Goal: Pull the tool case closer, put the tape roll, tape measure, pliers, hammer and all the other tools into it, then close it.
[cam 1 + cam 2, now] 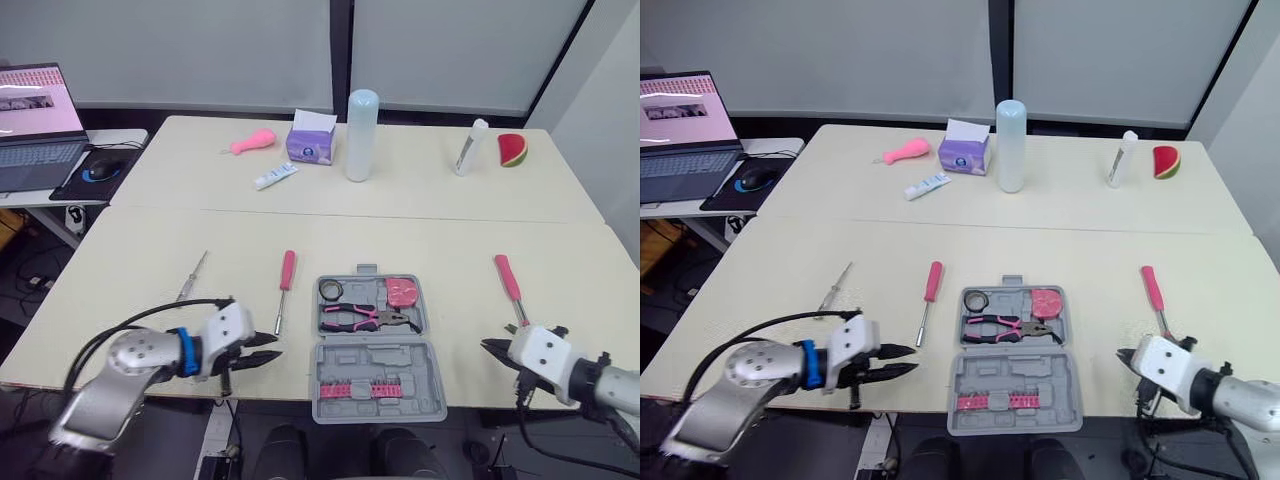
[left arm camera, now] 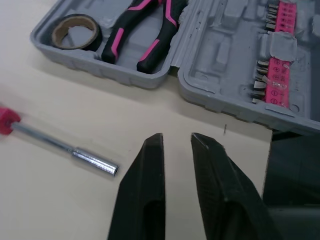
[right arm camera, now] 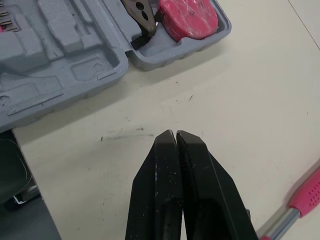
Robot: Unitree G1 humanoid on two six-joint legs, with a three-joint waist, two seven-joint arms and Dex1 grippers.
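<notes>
Risk of knocking tool case (image 1: 370, 360) off near table edge, lid half sitting right at the lip. Risk of rolling pink screwdriver (image 1: 285, 285) away on a glancing touch. Left gripper (image 1: 275, 348) narrowly parted, empty, just left of case, screwdriver near. Right gripper (image 1: 487, 346) pressed together, empty, right of case, beside pink-handled tool (image 1: 508, 280).

Case (image 1: 378, 352) sits open at the table's (image 1: 450, 240) near edge, holding tape roll (image 1: 332, 290), pliers (image 1: 365, 318) and tape measure (image 1: 402, 292). Screwdriver (image 1: 285, 285) lies at its ten o'clock, another handled tool (image 1: 510, 285) at two o'clock.
</notes>
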